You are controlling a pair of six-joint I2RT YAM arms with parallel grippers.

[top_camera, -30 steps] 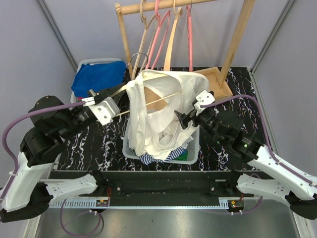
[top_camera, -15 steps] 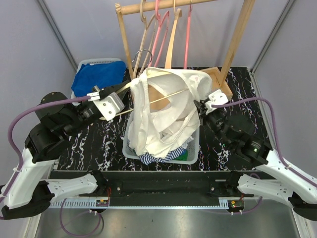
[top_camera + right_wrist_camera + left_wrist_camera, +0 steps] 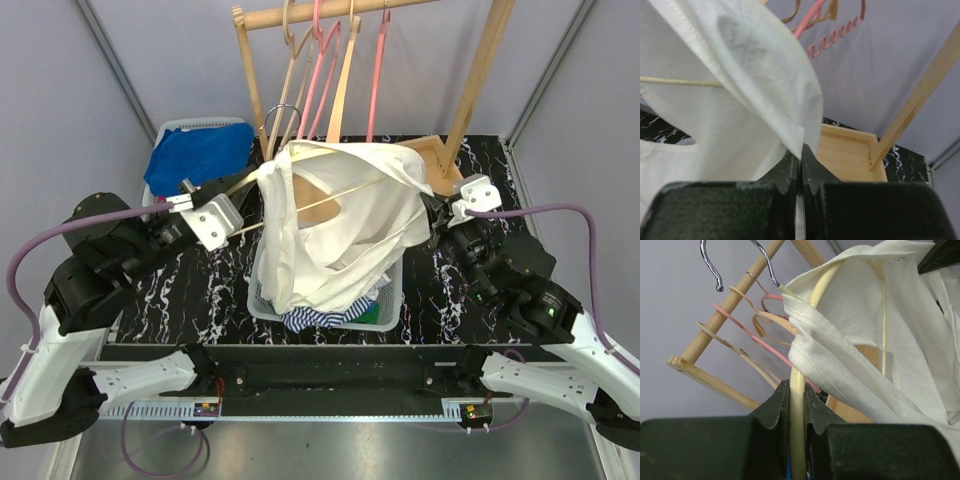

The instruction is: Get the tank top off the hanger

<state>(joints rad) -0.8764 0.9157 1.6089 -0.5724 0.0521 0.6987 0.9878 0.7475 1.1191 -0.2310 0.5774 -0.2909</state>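
Lighting's flat and bright, coming from overhead, so shadows are soft and faint. On the wrist cams the tank top (image 3: 865,315) above the left claw (image 3: 796,387) goes nearly blown-out white, and the fingers (image 3: 772,410) on both claws are dark, fuzzy blobs. The hanger (image 3: 796,440) pinched in the left one is mushy, and the cloth right above the right claw (image 3: 801,150) is soft too. The rack (image 3: 920,95) behind looks sharper. There's a mild sheen on the metal sheet (image 3: 330,440).

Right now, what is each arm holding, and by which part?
Left jaws clamp the hanger near one end; right jaws pinch the tank top by a fold at its edge.
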